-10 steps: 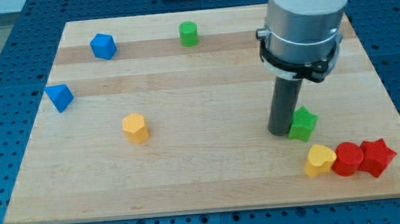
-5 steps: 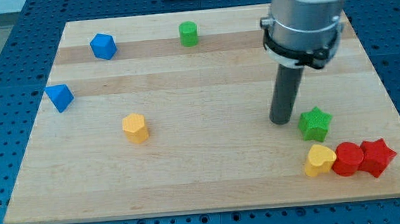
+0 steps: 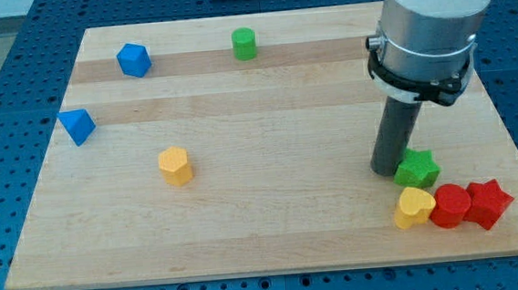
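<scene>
My tip (image 3: 388, 170) stands on the wooden board (image 3: 267, 126) at the view's lower right, touching the left side of the green star block (image 3: 417, 168). Just below the star lie a yellow heart block (image 3: 414, 207), a red cylinder-like block (image 3: 450, 206) and a red star block (image 3: 489, 203) in a row. The green star sits right above the gap between the yellow heart and the red block, close to both.
A green cylinder (image 3: 245, 44) and a blue block (image 3: 133, 60) sit near the view's top. A blue wedge-like block (image 3: 78, 127) lies at the left, and a yellow block (image 3: 175, 165) lies left of centre.
My tip slid right along the board, pushing the green star. The star slid right and down, closer to the yellow heart and the red blocks.
</scene>
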Action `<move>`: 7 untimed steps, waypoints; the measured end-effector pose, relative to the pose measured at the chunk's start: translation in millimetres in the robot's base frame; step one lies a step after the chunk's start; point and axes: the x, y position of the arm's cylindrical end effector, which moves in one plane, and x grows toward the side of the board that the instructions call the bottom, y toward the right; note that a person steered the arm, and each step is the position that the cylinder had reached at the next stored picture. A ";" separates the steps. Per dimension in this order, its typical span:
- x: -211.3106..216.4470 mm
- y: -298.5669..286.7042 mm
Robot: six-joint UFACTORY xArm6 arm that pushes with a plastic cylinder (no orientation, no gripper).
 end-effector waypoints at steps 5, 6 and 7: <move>0.9 14.5; 0.9 14.5; 0.9 14.8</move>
